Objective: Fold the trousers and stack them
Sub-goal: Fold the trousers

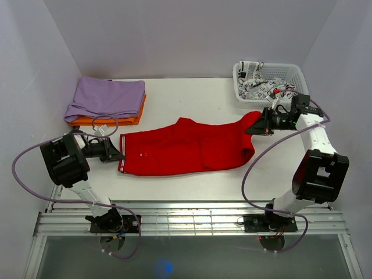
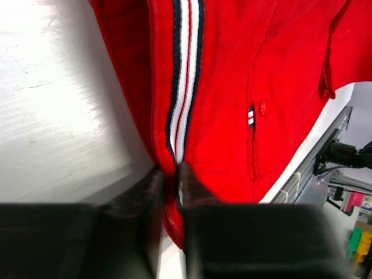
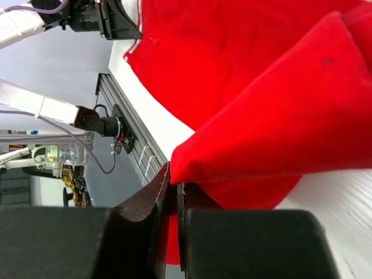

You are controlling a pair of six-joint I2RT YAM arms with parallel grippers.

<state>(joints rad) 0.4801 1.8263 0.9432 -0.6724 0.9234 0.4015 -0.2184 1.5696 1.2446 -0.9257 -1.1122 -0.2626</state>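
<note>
The red trousers [image 1: 186,148] lie spread across the middle of the table, waistband to the left, leg ends to the right. My left gripper [image 1: 116,152] is closing on the striped waistband [image 2: 180,87] at the left edge. My right gripper [image 1: 256,127] is shut on the leg end [image 3: 279,139] and holds that corner lifted off the table at the right. In the right wrist view the red fabric drapes from the jaws down toward the rest of the trousers [image 3: 221,52].
A lilac cloth [image 1: 107,96] on an orange cloth [image 1: 116,120] lies folded at the back left. A white basket [image 1: 270,81] with a black-and-white patterned cloth [image 1: 261,87] stands at the back right, just behind my right gripper. White walls enclose the table.
</note>
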